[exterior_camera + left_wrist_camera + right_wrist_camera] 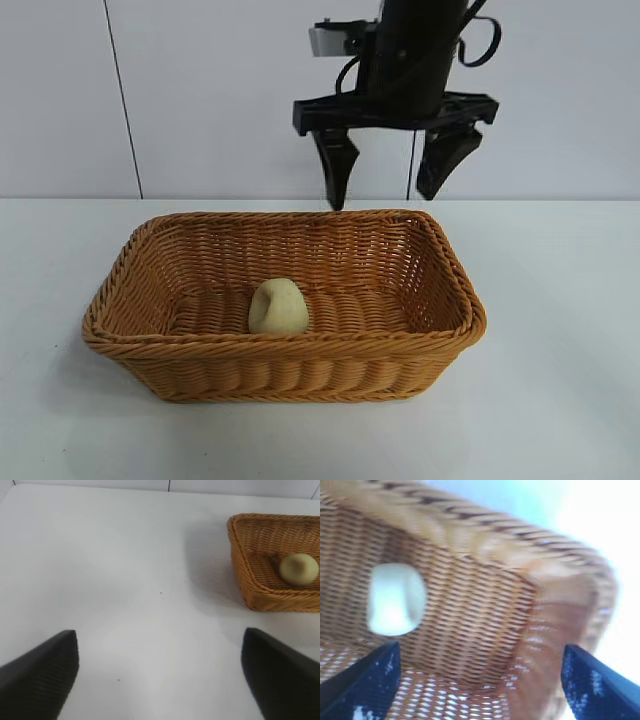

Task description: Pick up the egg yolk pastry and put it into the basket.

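Egg yolk pastry (278, 307), a small pale yellowish-cream, smooth matte rounded lump, lies on the woven floor of the large rectangular orange-brown wicker basket (440, 335), left of the floor's centre and close to the near long wall in the exterior view. It rests free; nothing touches it except the basket floor. Its shape is only slightly elongated: in the exterior view it stands a little taller than wide and leans slightly left, with a shallow dent near the top. In the left wrist view it reads as nearly round, so no clear long axis can be given from there. Right gripper (393, 180), black, hangs above the far long rim of the basket, pointing down, well clear of the pastry; its 2 fingers (336, 165) are spread wide with nothing between them. The right wrist view looks down into the basket interior with the pastry in sight at the left, beyond the left one of the 2 dark fingertips. Left gripper (160, 672) sits over the bare white table (125, 580), well apart from the basket; its 2 dark ribbed pads (42, 672) stand far apart and empty.
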Action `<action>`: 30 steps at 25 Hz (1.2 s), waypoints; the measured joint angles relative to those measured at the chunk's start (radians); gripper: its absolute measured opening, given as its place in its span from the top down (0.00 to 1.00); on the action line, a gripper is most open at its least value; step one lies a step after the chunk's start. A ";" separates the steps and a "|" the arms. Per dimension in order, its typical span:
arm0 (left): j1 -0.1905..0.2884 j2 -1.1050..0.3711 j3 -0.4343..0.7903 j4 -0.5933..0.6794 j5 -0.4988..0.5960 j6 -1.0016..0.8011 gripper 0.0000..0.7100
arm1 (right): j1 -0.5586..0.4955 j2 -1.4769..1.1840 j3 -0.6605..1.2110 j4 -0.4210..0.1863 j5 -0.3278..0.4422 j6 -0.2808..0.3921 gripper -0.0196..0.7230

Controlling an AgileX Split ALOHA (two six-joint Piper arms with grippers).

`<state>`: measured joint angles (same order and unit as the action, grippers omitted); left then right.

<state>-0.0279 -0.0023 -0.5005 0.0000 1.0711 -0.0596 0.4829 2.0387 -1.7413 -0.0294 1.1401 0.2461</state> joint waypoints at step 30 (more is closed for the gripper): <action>0.000 0.000 0.000 0.000 0.000 0.000 0.10 | -0.456 -0.143 0.141 0.014 0.076 -0.132 0.13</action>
<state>-0.0279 -0.0023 -0.5005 0.0000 1.0711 -0.0596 0.0268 1.8954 -1.6005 -0.0153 1.2165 0.1137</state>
